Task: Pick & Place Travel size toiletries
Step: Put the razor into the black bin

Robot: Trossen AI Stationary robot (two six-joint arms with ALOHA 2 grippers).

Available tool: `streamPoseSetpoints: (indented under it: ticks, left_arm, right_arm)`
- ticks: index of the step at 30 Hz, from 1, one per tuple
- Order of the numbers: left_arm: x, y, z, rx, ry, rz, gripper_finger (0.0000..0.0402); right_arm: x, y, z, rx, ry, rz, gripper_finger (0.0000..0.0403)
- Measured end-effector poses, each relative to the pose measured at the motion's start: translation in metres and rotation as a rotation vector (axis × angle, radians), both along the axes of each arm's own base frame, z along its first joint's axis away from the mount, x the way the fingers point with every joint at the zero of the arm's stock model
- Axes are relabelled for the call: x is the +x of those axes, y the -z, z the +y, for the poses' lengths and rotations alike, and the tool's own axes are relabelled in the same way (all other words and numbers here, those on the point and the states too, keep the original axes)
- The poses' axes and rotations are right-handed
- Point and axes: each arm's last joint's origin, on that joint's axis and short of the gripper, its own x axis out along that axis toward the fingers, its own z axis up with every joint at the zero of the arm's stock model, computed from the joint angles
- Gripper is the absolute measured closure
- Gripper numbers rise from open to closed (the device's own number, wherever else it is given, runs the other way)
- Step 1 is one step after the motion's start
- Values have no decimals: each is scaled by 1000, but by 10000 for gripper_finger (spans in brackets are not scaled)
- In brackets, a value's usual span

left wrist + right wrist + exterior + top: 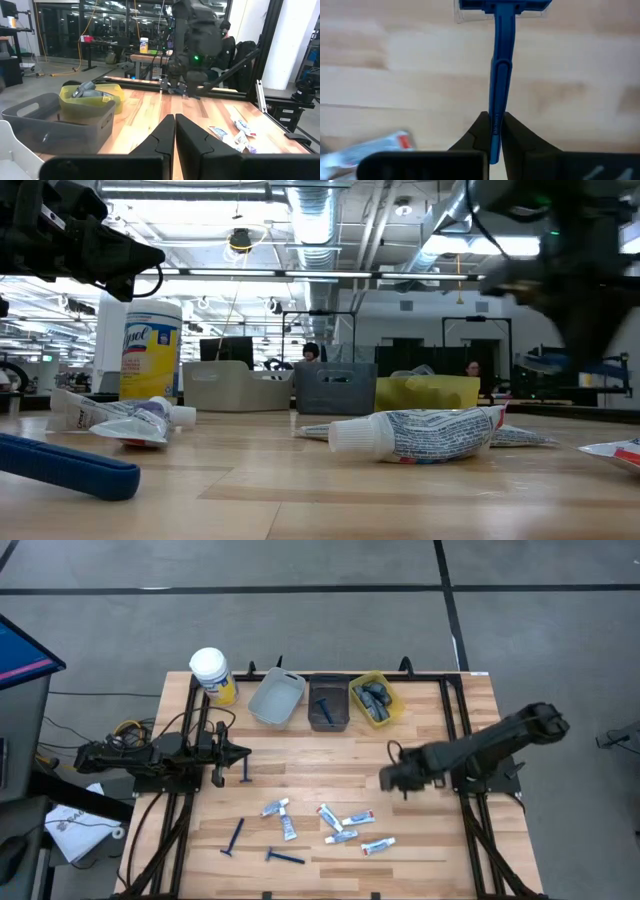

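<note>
My right gripper (385, 780) (494, 117) hovers over the table's right middle, shut on a thin blue razor (500, 60). My left gripper (245, 752) (175, 117) is shut on nothing at the table's left. Close by its fingertips lies another blue razor (245, 771). Two more razors (235, 837) (285, 857) and several white tubes (330, 818) lie flat on the near half of the table. A razor (325, 705) rests in the dark bin. Dark grey mini bottles (375, 698) sit in the yellow bin (393, 708). My right gripper pinches the razor's handle (499, 95) between its two fingers, near the handle's free end. The fingers point down at the table and cross the handle. The razor hangs lifted clear, its head (502, 6) farthest from the fingers, out to the side.
Along the far edge stand a yellow jar with a white lid (212, 675), a light grey bin (277, 700), a dark bin (342, 723) and the yellow bin. Black frame rails run down both table sides. Bare wood lies between the two grippers.
</note>
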Motion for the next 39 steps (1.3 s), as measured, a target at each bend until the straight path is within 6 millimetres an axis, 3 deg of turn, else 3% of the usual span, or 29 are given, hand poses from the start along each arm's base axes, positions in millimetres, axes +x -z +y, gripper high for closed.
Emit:
streamPoseSetpoints:
  ticks: [7, 16, 22, 26, 30, 39]
  left_arm:
    - [0, 0, 0, 0, 0, 0, 392]
    - [0, 0, 0, 0, 0, 1, 392]
    - [0, 0, 0, 0, 0, -3, 392]
    - [0, 0, 0, 0, 0, -3, 392]
    - [0, -1, 0, 0, 0, -8, 392]
    - [0, -1, 0, 0, 0, -10, 392]
  right_arm:
    - [37, -30, -68, -102, -113, -128, 391]
    - [115, -76, -159, -261, -291, -261, 391]
    - [158, -90, -217, -325, -355, -267, 391]
    - [177, -81, -249, -319, -378, -218, 391]
    - [189, -60, -272, -266, -405, -160, 391]
    - [210, -11, -279, -155, -454, -98, 386]
